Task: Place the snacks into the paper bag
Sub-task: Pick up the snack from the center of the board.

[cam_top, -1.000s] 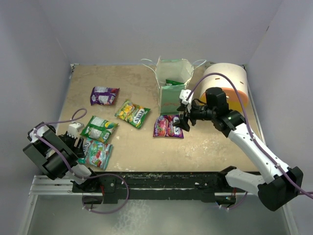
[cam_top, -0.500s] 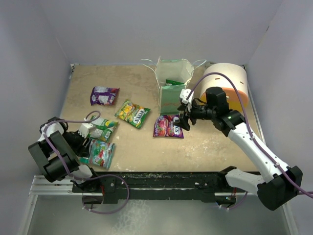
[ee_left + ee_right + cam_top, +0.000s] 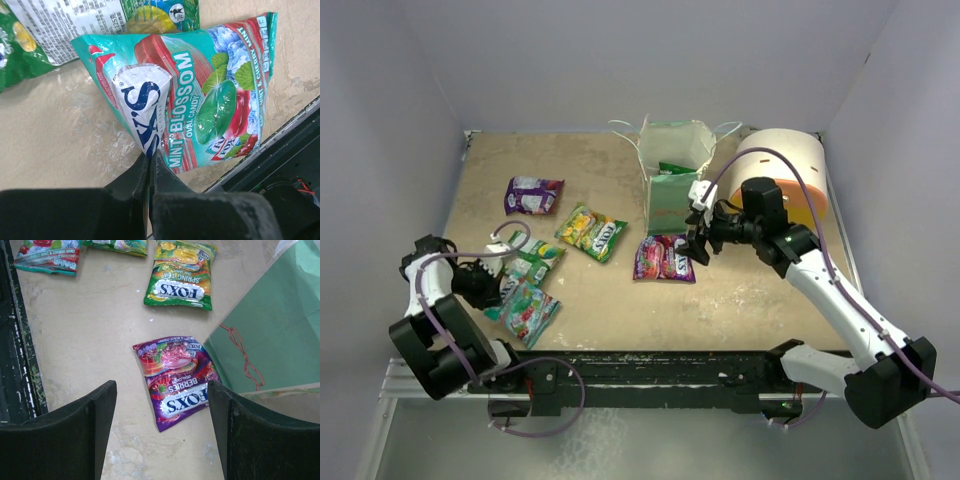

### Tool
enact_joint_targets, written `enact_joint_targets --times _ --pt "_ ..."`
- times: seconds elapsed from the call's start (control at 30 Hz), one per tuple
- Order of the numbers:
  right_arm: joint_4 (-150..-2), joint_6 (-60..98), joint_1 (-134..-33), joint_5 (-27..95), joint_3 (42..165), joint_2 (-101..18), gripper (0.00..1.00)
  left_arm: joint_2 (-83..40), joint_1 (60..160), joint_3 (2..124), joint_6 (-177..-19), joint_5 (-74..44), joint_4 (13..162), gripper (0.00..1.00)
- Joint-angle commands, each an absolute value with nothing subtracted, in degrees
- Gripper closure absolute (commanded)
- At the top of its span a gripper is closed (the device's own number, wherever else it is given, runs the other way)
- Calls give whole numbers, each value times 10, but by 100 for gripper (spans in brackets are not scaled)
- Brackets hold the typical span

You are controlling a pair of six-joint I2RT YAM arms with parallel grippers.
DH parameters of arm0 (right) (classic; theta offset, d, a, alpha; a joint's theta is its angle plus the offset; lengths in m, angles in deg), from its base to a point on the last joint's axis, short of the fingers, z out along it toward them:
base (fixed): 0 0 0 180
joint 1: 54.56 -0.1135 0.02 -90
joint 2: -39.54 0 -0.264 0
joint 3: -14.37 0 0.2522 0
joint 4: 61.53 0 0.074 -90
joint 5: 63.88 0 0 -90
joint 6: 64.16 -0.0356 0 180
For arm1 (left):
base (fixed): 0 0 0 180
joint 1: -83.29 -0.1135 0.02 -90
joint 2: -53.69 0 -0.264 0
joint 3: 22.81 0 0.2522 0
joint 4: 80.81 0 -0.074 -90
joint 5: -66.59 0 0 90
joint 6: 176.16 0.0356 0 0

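Note:
My left gripper (image 3: 506, 291) is shut, its tips (image 3: 150, 156) pinching the near edge of the teal snack packet (image 3: 200, 90), which buckles up there. That packet (image 3: 528, 312) lies near the table's front left, beside a green packet (image 3: 535, 262). My right gripper (image 3: 695, 246) hangs open over the magenta packet (image 3: 175, 377), which lies flat against the foot of the paper bag (image 3: 260, 330). The bag (image 3: 672, 195) stands upright and open at the middle back. A purple packet (image 3: 533, 194) and a green-yellow packet (image 3: 591, 232) lie to its left.
A white cylinder with an orange face (image 3: 785, 170) stands just right of the bag, behind my right arm. The table's black front rail (image 3: 650, 365) runs close to the teal packet. Grey walls close in the left, right and back.
My left arm swung in toward the teal packet and its jaws went from open to shut on the packet's edge; the packet shifted and turned slightly. The right arm stayed still.

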State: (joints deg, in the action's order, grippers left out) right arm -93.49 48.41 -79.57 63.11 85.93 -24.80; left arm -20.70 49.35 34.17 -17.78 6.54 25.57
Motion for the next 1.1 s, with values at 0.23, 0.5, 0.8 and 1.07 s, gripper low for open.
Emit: enact_joint_targets --times 0.23,0.5,0.8,1.07 --pt "-912 509 -782 635 841 -235 25 -28 503 416 -53 214 132 100" --pt "-879 503 -783 711 845 -257 25 -16 524 523 -93 329 77 100" --pt "-806 427 -842 735 959 -354 26 -34 612 610 -262 329 151 100" --pt "-719 333 -912 717 1040 -447 16 -49 747 643 -412 270 250 100"
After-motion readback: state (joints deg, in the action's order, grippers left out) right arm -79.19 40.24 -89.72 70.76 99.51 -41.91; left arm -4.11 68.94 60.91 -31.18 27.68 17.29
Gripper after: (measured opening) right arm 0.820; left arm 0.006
